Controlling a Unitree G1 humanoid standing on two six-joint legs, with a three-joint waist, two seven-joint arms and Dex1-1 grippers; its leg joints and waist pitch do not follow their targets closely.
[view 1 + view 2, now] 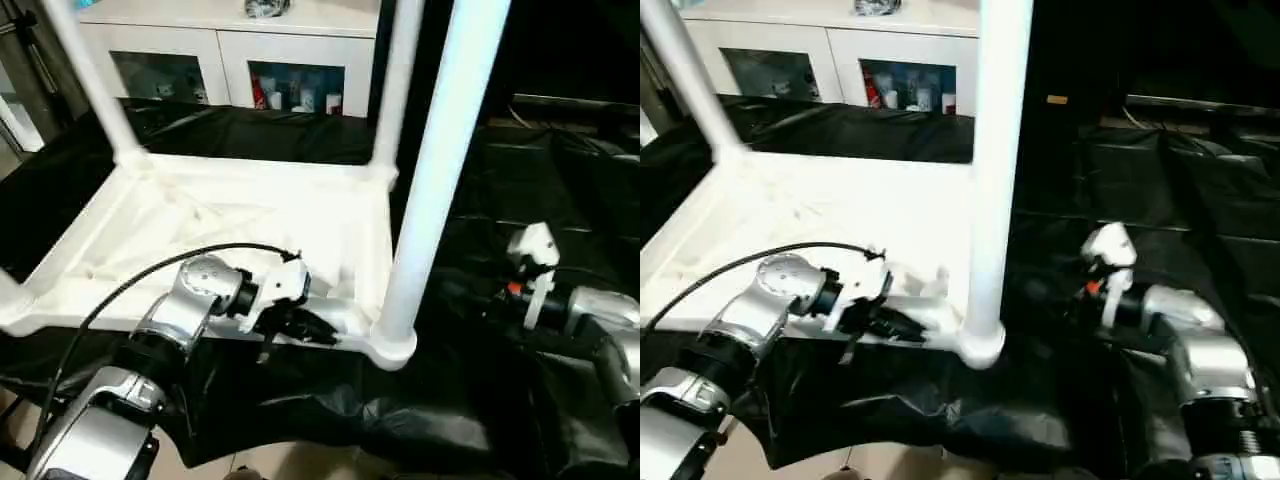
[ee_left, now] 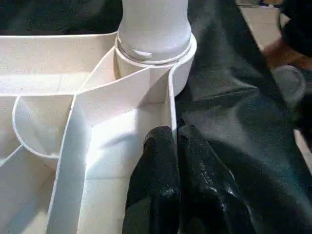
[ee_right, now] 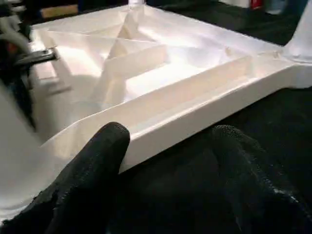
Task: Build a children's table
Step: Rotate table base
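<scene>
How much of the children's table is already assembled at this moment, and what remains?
Done: the white ribbed plastic tabletop lies upside down on the black sheet with white tubular legs standing in three corner sockets: near, far right, far left.

In hand: the left pincer is shut on the tabletop's near rim; the right pincer is open beside it.

Left: the near-left corner is cut off, so I cannot confirm the fourth leg; flipping upright.

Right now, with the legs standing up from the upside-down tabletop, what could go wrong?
1. The left gripper pinches the tabletop rim beside the near leg; a pull could tilt the table and perhaps loosen that leg.
2. The right gripper is open beside the table's edge; swinging inward, it may bump the edge.
</scene>
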